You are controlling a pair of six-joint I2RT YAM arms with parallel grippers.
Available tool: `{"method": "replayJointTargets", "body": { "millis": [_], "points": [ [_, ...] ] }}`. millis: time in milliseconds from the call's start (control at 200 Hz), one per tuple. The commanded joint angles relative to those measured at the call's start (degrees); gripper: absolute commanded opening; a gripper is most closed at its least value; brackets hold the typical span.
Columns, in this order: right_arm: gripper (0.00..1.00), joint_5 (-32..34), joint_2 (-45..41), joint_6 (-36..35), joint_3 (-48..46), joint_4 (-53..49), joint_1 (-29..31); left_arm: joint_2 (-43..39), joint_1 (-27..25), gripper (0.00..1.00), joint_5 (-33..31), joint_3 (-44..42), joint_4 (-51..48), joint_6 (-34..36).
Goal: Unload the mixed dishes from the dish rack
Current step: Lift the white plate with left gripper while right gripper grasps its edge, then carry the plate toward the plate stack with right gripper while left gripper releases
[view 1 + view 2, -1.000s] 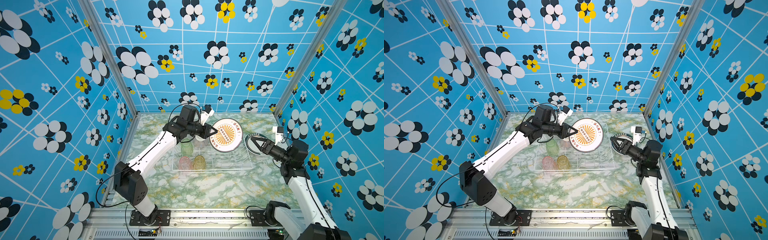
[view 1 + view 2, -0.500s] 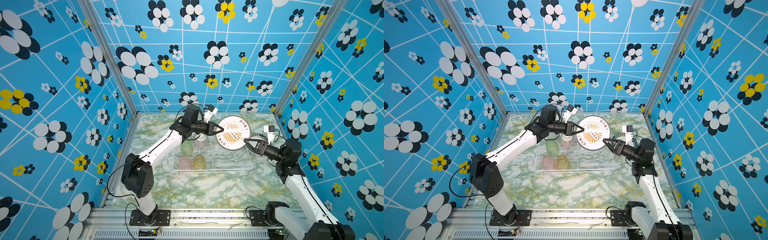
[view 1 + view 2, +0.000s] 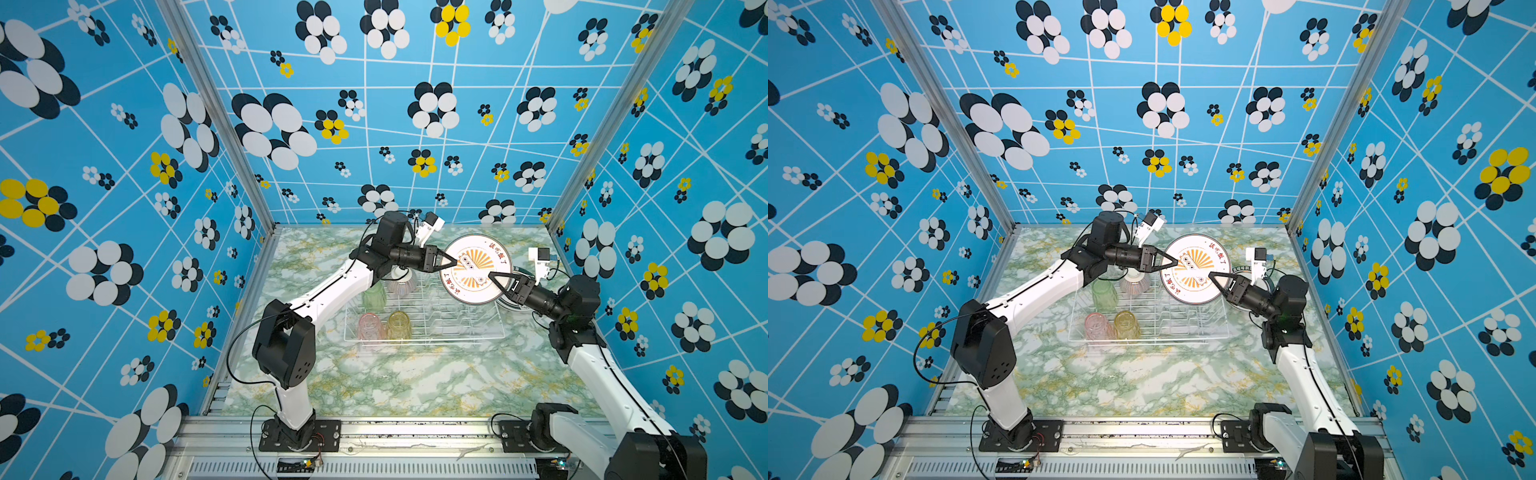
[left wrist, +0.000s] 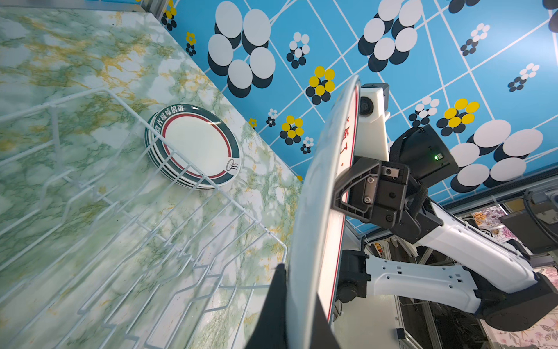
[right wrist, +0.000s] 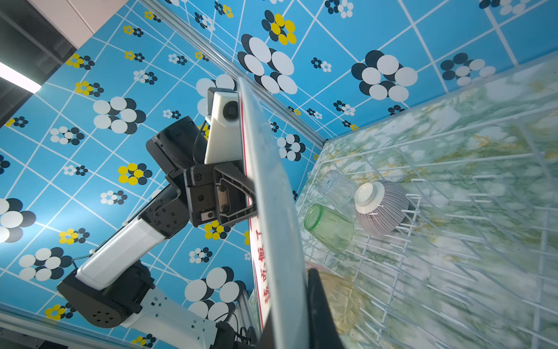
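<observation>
Presently a handover is in hand; the sunburst plate point(image 3: 473, 266) hangs above the dish rack point(image 3: 436, 316), clear of its prongs; left gripper point(image 3: 454, 262) clamped on one rim, right gripper point(image 3: 491, 275) clamped opposite; judged next: left jaws release, right arm carries it to the plate stack point(image 4: 196, 148) beside the rack.

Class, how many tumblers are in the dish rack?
4: green and clear by the bowl at the rack's back; pink and amber together at its front.
</observation>
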Motion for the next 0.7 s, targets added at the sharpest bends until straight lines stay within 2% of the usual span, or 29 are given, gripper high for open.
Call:
{"method": "replayJointTargets", "body": {
  "millis": [0, 120, 305, 415, 470, 570, 695],
  "points": [
    [0.00, 0.43, -1.33, 0.73, 1.95, 2.56, 0.70, 0.82, -1.33, 0.00, 1.38, 1.81, 2.20, 0.30],
    [0.00, 1.35, -1.82, 0.71, 2.85, 1.48, 0.74, 0.56, -1.51, 0.00, 1.16, 1.80, 1.83, 0.67],
    [0.00, 4.49, -2.75, -0.17, 3.59, -0.82, 0.74, -2.15, -1.71, 0.26, -2.83, 1.32, -3.65, 5.48],
    [0.00, 6.43, -2.70, -0.35, 4.57, -2.22, 0.73, -4.76, -1.30, 0.34, -5.91, 0.51, -8.08, 9.92],
    [0.00, 7.47, -2.77, -0.56, 5.29, -3.16, 0.71, -6.18, -0.61, 0.35, -7.82, 0.13, -10.91, 11.96],
    [0.00, 11.53, -3.21, -2.77, 6.92, -7.97, 0.61, -9.81, 1.57, 0.35, -14.39, -2.27, -15.51, 15.31],
    [0.00, 19.81, -2.89, -8.13, 9.56, -18.05, -0.08, -15.34, 3.06, 0.35, -26.91, -6.42, -22.02, 19.76]
  ]
}}
